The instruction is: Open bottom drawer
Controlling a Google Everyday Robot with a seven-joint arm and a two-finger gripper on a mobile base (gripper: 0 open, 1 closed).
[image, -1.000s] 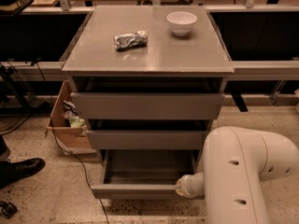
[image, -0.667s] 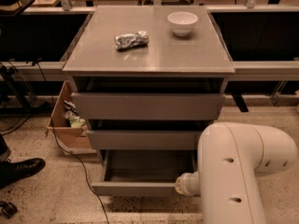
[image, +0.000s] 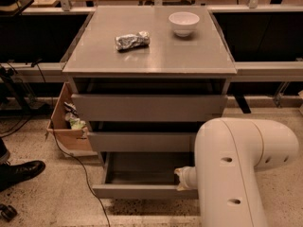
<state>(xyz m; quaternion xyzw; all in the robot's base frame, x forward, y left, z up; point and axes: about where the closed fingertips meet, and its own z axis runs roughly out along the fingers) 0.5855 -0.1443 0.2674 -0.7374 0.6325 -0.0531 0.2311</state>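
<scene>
Jaws' spread could not be told; the arm (image: 246, 169) mostly hid the gripper (image: 182, 178) at the open bottom drawer (image: 142, 191). Above, bowl (image: 184, 22) and foil wad (image: 132, 40) sat on the cabinet top (image: 156, 56).

Gripper (image: 182, 178) sits at the right end of the bottom drawer (image: 142, 191), just behind its front panel and partly hidden by the arm (image: 236, 174). The drawer's tray runs left of the gripper. Above the gripper are the middle drawer (image: 142, 141), then the top drawer (image: 149, 108). On the cabinet top (image: 156, 60), beyond the gripper, are a bowl (image: 184, 22) and, to its left, a packet (image: 132, 40). A box (image: 64, 131) stands on the floor to the left, beside the cabinet.
</scene>
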